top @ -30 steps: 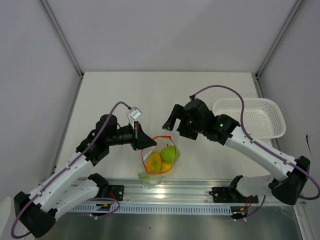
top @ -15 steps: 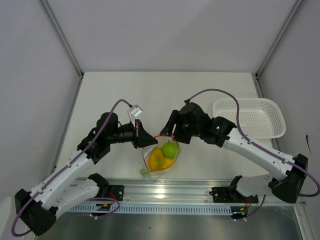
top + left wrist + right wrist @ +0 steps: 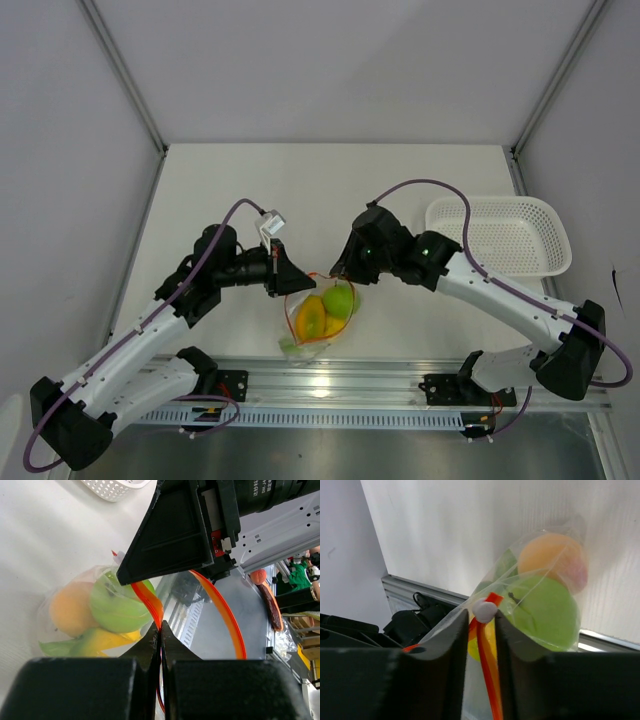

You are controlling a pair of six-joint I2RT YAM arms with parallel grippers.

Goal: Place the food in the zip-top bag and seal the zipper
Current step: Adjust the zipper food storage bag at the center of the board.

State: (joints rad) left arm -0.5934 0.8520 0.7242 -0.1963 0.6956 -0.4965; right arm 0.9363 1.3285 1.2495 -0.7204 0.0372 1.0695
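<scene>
Hanging between the two grippers is the clear bag (image 3: 353,311), with its mouth held open. The orange-red strip (image 3: 151,601) runs round the mouth and makes a wide loop.

The left gripper (image 3: 160,630) is at the left side of the bag's mouth. Its fingers are pressed tight together, and they pinch the strip there. The right gripper (image 3: 481,617) is at the other side of the bag's mouth, across from the left one. Its fingers stand very close on both sides of the strip, with the strip's little white knob (image 3: 484,610) between them. I cannot tell if they squeeze it or only sit beside it.

The food is inside the bag. A green apple (image 3: 340,299) sits high up in the bag, near the right gripper. An orange fruit (image 3: 309,318) lies just beside the apple, toward the left side of the bag. A yellow fruit (image 3: 107,639) is under them. A leafy green thing (image 3: 290,349) is down at the bottom of the bag.

The bag is over the near edge of the white table (image 3: 300,190). I cannot tell if the bottom of the bag rests on it. A white basket (image 3: 497,202) sits on the table to the right of the bag, well apart from it.
</scene>
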